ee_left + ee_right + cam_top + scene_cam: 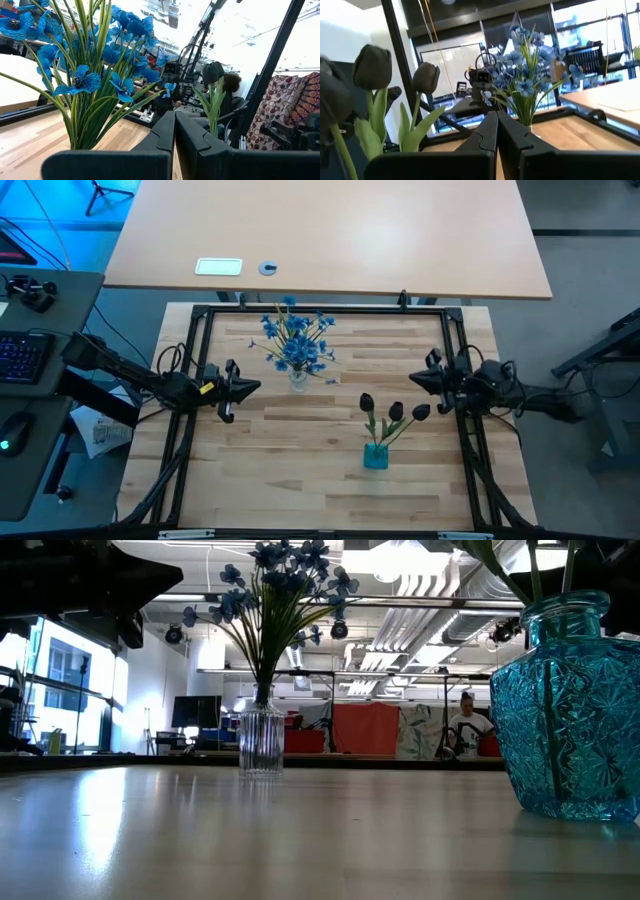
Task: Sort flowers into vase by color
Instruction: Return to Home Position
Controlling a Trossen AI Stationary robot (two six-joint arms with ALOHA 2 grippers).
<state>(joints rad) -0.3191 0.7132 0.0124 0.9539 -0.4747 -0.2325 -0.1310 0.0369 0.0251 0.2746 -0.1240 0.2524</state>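
On the pale wood-plank table (300, 480), a clear ribbed glass vase (298, 378) full of bright-blue flowers (296, 340). Near that vase, toward the right arm and the front edge, a teal cut-glass vase (375, 456) with three dark tulip buds (395, 412). Just beside the clear vase, left gripper (254, 388), fingers pressed together. Well apart on the opposite side, right gripper (416, 383), likewise closed. Far behind the clear vase, a red panel (365, 730), ceiling ducts (420, 600), a person (466, 725).

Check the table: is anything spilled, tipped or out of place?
Nothing stands out. The clear vase stands upright with the bright-blue flowers, the blue vase upright with three dark buds. The left tool and right tool sit shut at the table's sides.
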